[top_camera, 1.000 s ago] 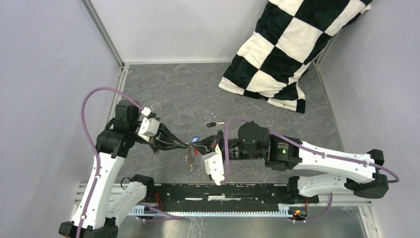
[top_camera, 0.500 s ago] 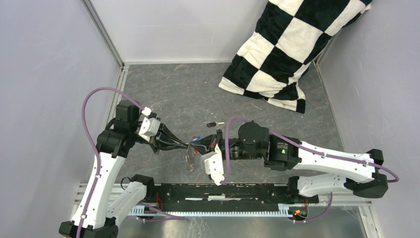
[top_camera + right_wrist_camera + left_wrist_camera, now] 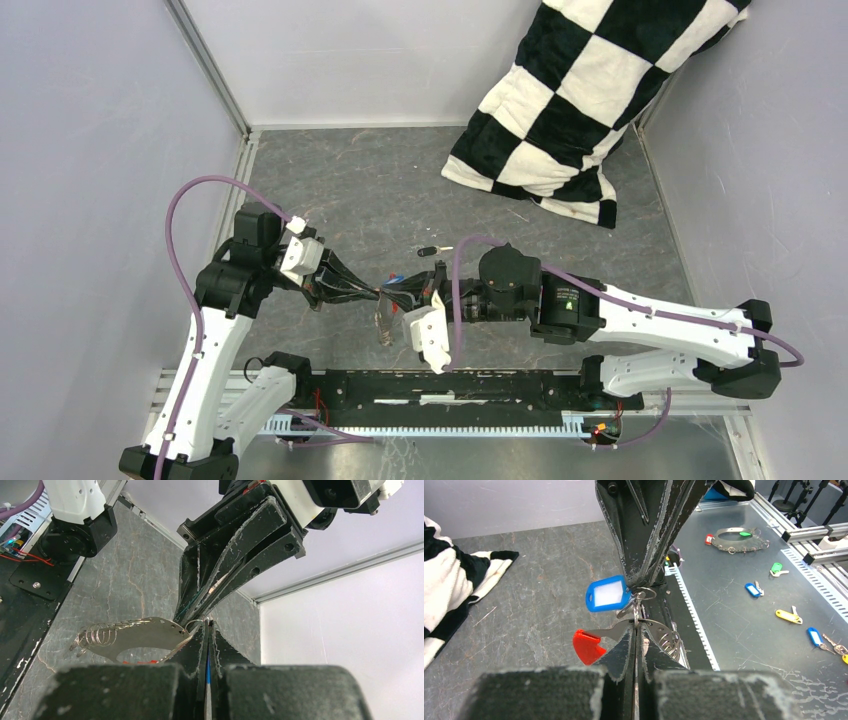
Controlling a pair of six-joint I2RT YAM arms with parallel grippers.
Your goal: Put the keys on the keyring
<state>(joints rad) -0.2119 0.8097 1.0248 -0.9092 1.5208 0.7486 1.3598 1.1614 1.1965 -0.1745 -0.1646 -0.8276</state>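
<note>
My left gripper (image 3: 636,626) is shut on the keyring (image 3: 659,630), a curved silver plate carrying several small wire rings. Its red tag (image 3: 586,646) sticks out to the left of the fingers. My right gripper (image 3: 640,586) reaches in nearly level from the right, tip to tip with the left, shut on the blue key (image 3: 606,593). That key's small ring touches the plate's edge. In the right wrist view a blue sliver shows between the shut fingers of the right gripper (image 3: 206,626), beside the keyring (image 3: 145,635). From above, both grippers meet in mid-air, and the black key (image 3: 428,251) lies on the table behind them.
A black-and-white checkered pillow (image 3: 580,100) leans in the far right corner. Grey walls close in the table on three sides. On the metal shelf below the near edge lie several coloured key tags (image 3: 788,615) and another ring plate (image 3: 736,539).
The right arm has edged slightly left toward the left gripper. Both grips are unchanged.
</note>
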